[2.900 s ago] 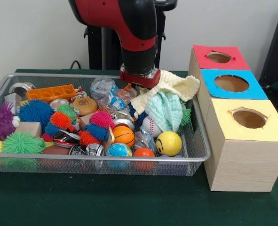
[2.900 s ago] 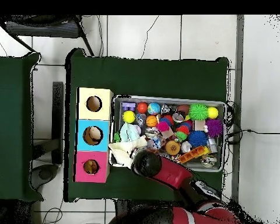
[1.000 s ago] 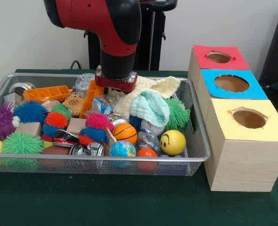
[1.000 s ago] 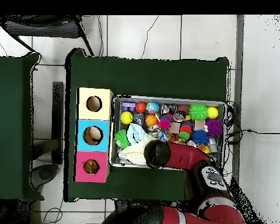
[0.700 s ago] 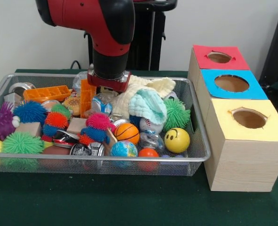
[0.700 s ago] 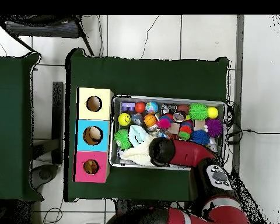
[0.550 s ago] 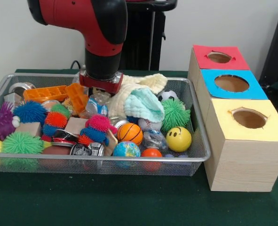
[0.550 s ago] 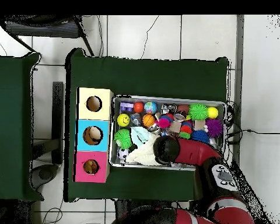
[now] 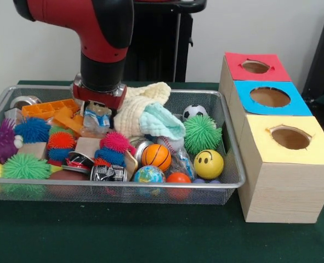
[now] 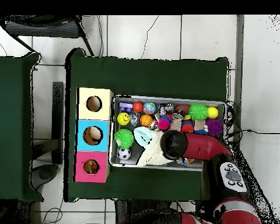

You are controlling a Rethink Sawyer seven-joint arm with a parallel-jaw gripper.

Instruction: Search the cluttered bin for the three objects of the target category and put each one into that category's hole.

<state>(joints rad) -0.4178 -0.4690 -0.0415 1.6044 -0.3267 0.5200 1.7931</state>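
The wire basket [image 9: 234, 181] fills the left and centre of the front view, still packed with balls, spiky toys and cloths, so the search looks early: nothing shows in the red-edged hole [image 9: 255, 67] at the upper right. The gripper [image 9: 97, 109] hangs low over the basket's left-centre, just above a small clear packet [image 9: 97, 121]; whether it is spread or pinching, I cannot tell. The overhead view shows all three box holes in a column at the left, red hole [image 10: 90, 167] lowest, but the arm [image 10: 192, 147] hides the gripper there.
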